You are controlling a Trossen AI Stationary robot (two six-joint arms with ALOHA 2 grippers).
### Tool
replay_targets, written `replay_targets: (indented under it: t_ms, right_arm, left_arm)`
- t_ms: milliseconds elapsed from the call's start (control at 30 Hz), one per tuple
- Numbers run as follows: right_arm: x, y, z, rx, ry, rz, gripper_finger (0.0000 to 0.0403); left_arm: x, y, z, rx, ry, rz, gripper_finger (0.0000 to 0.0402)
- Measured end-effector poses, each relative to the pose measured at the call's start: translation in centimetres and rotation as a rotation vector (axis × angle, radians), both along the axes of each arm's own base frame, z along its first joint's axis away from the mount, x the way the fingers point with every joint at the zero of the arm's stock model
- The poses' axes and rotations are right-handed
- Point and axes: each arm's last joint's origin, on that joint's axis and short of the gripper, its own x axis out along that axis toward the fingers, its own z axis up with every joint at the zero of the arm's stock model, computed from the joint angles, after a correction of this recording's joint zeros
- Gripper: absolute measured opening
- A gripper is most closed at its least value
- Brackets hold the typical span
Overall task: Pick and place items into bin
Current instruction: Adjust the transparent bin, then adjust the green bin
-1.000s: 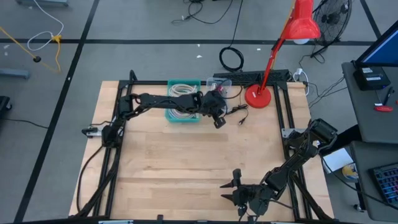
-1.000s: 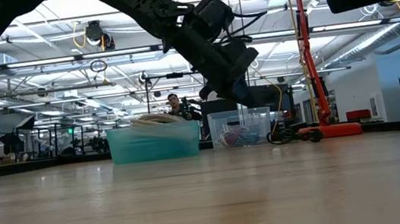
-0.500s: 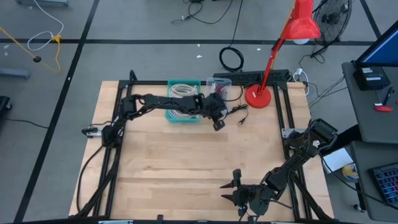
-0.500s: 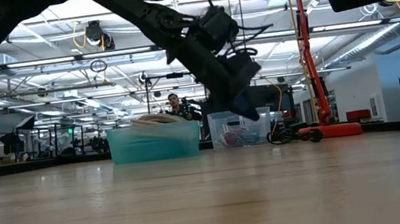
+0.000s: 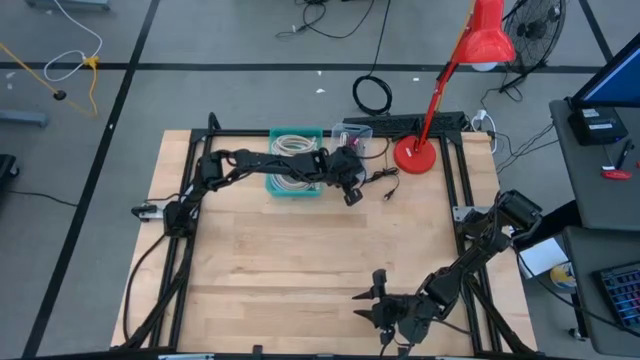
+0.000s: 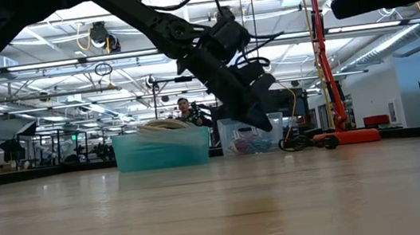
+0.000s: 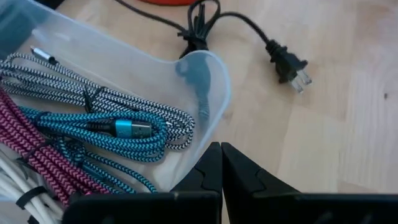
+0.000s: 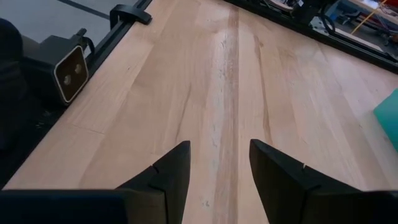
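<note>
left gripper (image 7: 221, 163): my fingers were pressed together, empty, just beside the clear tray (image 7: 205, 74)
right gripper (image 8: 217, 163): my fingers were apart, low over the near table edge
cables (image 7: 93, 124): teal, maroon, white-black cords lay in the clear tray
teal bin (image 5: 296, 160): held pale coils, beside the tray

High cam: overhead, straight down on whole pale wooden table (image 5: 300, 270), far off. Low cam: at tabletop height, level across the table twd teal plastic bin (image 6: 162, 149) and the room behind; shares bin (image 5: 295, 165) w/ high cam. Left wrist cam: very close over clear plastic tray (image 7: 155, 68) beside bin. Right wrist cam: low over bare wood at table's near edge, away from bin.
</note>
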Motion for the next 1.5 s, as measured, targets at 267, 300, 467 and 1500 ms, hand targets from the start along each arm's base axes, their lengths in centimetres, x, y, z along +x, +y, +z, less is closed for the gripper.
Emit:
replay_targets:
  t_ms: [267, 300, 467, 1500]
  right_arm:
    - [0.3, -0.3, 0.0, 0.008, 0.01, 0.008, 0.0155]
    - [0.3, -0.3, 0.0, 0.008, 0.01, 0.008, 0.0155]
    - [0.3, -0.3, 0.0, 0.009, 0.01, 0.008, 0.0155]
    - [-0.7, 0.2, -0.7, 0.1, 0.009, 0.025, 0.0155]
  left_arm:
    - [0.3, 0.2, 0.3, 0.01, -0.044, 0.009, 0.0]
    - [0.3, 0.2, 0.3, 0.009, -0.046, 0.01, 0.0]
    - [0.4, 0.1, 0.4, 0.005, -0.058, 0.01, 0.0]
    - [-10.3, -17.4, -0.2, 0.199, 0.748, 0.059, 0.0]
